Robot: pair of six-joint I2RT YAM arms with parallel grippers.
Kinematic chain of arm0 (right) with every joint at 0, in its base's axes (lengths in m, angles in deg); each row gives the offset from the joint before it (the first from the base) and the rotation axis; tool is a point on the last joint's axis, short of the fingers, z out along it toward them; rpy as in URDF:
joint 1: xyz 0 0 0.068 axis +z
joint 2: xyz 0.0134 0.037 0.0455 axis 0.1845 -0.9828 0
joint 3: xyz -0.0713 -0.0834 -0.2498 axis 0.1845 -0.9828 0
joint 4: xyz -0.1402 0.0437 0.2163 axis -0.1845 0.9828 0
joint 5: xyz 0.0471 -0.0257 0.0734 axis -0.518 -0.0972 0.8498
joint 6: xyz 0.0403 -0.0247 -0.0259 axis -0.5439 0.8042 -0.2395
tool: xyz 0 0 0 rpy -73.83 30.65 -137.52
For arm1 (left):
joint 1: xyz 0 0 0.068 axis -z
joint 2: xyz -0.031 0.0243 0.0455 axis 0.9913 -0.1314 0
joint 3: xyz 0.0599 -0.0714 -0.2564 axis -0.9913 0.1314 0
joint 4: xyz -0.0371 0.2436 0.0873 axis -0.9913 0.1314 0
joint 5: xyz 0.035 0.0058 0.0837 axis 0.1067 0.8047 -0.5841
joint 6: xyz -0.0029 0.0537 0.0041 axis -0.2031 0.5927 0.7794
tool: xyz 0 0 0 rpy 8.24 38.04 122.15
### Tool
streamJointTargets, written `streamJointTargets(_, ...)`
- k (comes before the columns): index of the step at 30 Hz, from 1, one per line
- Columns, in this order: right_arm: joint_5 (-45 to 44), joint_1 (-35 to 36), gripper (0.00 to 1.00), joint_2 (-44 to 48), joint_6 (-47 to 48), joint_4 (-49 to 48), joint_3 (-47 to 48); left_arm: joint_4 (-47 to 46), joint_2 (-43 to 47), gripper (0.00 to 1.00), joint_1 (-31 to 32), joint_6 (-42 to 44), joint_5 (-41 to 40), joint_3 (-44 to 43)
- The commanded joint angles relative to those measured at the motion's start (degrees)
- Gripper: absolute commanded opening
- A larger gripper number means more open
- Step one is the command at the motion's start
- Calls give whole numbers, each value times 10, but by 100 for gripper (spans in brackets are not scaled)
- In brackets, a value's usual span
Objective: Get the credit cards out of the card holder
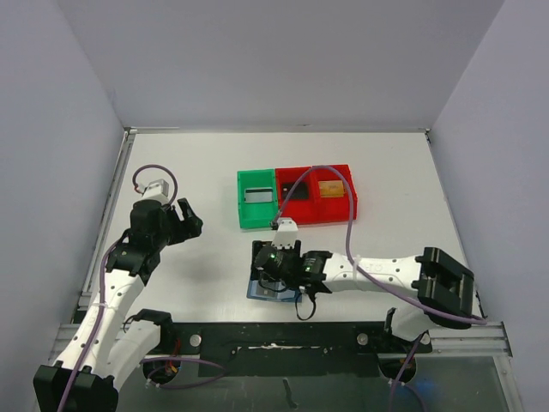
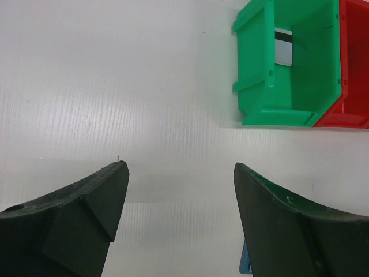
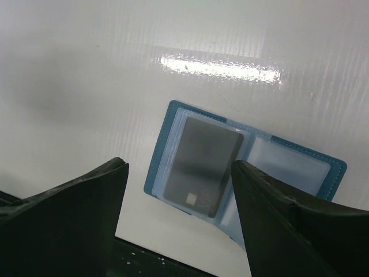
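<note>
While the right tool (image 3: 179,173) is hovering: its jaws are standing apart, gripping nothing, low over the card holder.
Card holder (image 3: 271,158): it is lying opened flat on the worktop (image 3: 86,75), close to the near edge, with both light-blue panels facing up and their clear pockets showing.
Credit card (image 3: 202,170): dark grey with a slight sheen, it is sitting in the pocket of one panel, directly between the right tool's fingers as the wrist view shows it.
Left tool (image 2: 180,167): its jaws are spreading wide and holding nothing, hanging over bare worktop, well apart from the card holder on the left side.
Green bin (image 2: 259,86): it is standing farther back on the worktop, touching the red bin (image 2: 351,109) beside it.
Striped card (image 2: 283,47): pale with a dark band, it is resting inside the green bin; whether it is leaning or lying flat I cannot tell.
Orange item (image 1: 328,187): it is sitting in the red bin's far compartment, too small to identify.
</note>
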Motion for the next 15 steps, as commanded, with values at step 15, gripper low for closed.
streamJointTargets(15,-16,-13,62,-141,-68,131,109,-15,7,73,2,-1,6,-7)
